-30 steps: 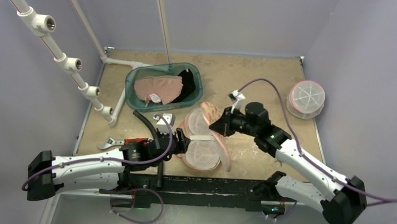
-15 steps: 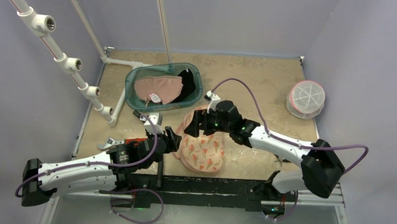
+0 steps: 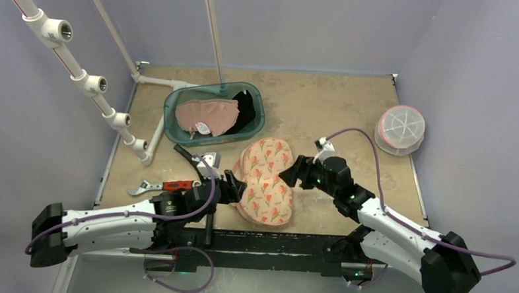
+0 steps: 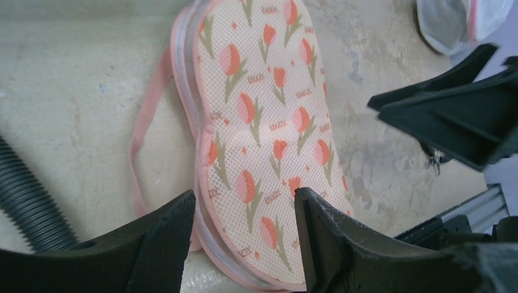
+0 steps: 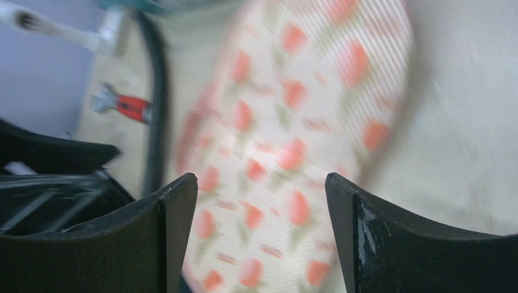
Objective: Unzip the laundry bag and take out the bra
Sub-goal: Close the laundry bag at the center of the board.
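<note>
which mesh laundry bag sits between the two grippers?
The pink tulip-print mesh bag, flanked by the left gripper and right gripper; the plain white round mesh bag sits apart at right.

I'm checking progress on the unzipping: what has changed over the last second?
The laundry bag, spread open with pale mesh showing, has been folded shut, floral side up. The right tool, which held its far flap, let go and drew back to the bag's right, jaws open. The left tool stayed at the bag's left edge, jaws apart. The teal tub, wrench and round mesh case did not move.
</note>
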`<move>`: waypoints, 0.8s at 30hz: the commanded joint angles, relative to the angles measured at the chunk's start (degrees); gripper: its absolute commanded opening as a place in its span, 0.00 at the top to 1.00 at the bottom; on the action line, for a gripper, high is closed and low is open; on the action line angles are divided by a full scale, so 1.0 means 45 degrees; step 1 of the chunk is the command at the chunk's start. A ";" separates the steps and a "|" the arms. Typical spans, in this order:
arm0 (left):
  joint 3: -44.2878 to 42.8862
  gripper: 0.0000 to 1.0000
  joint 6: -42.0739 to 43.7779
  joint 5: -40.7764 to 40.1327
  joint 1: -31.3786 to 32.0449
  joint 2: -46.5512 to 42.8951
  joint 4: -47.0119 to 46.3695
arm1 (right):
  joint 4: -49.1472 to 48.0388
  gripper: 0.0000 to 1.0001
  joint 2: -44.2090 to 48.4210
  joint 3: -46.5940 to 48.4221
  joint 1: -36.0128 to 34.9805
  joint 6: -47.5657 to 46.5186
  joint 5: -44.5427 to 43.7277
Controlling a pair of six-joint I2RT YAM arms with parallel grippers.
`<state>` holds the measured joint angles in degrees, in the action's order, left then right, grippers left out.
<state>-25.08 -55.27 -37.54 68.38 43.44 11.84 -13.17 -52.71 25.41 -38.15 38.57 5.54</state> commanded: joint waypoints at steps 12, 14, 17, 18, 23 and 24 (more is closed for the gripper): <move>0.0643 0.44 -0.0183 0.0824 -0.0137 0.5060 -0.5226 | -0.3149 0.12 -0.1426 -0.2984 0.0342 0.2296 0.0259; 0.1020 0.45 -0.0945 0.0652 -0.0261 0.5430 -0.4992 | -0.3498 0.12 -0.1733 -0.3117 0.0353 0.2372 0.0397; 0.1804 0.47 -0.1872 0.0413 -0.0370 0.5670 -0.4946 | -0.3684 0.12 -0.2094 -0.3175 0.0350 0.2419 0.0430; 0.2041 0.47 -0.2103 0.0381 -0.0403 0.5704 -0.5005 | -0.3718 0.12 -0.2193 -0.3167 0.0350 0.2413 0.0444; 0.2610 0.48 -0.2542 0.0482 -0.0430 0.5937 -0.5411 | -0.4679 0.14 -0.3275 -0.3123 0.0353 0.2097 0.0958; 0.2622 0.48 -0.2543 0.0504 -0.0430 0.5957 -0.5439 | -0.5063 0.15 -0.3569 -0.3085 0.0353 0.2067 0.0986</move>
<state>-15.59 -63.46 -35.29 66.70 68.99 -12.25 -30.28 -64.86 11.20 -36.69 48.60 7.75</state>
